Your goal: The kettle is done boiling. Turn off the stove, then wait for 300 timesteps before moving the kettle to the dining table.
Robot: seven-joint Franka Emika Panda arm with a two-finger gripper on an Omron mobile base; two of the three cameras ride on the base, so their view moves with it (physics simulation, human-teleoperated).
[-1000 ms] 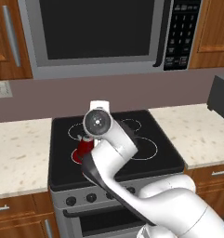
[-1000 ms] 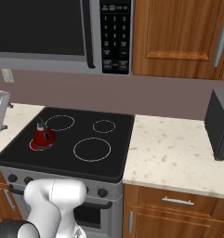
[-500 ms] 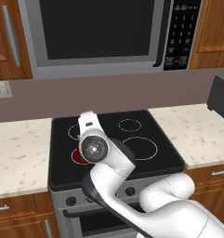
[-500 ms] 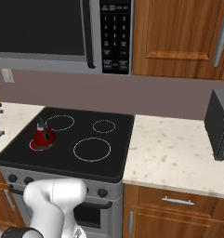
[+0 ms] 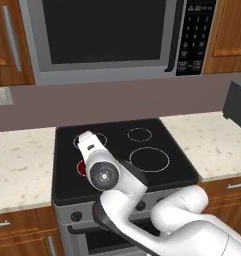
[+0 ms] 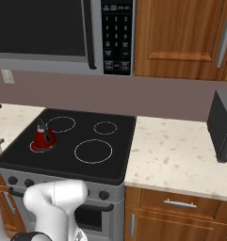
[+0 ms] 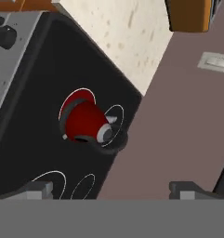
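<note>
Your red kettle (image 6: pixel 43 138) stands upright on the stove's (image 6: pixel 116 155) glowing front-left burner (image 7: pixel 71 99), long axis vertical. Your gripper (image 7: pixel 111 190) hovers with jaws spread, grasping nothing.

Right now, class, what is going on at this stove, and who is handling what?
A white robot arm leans over the black stove. The red kettle stands upright on the front left burner, which glows red beneath it. The gripper has its jaws wide open with nothing between them, looking at the kettle from a distance. Nothing is being held, and the kettle is not yet touched.
</note>
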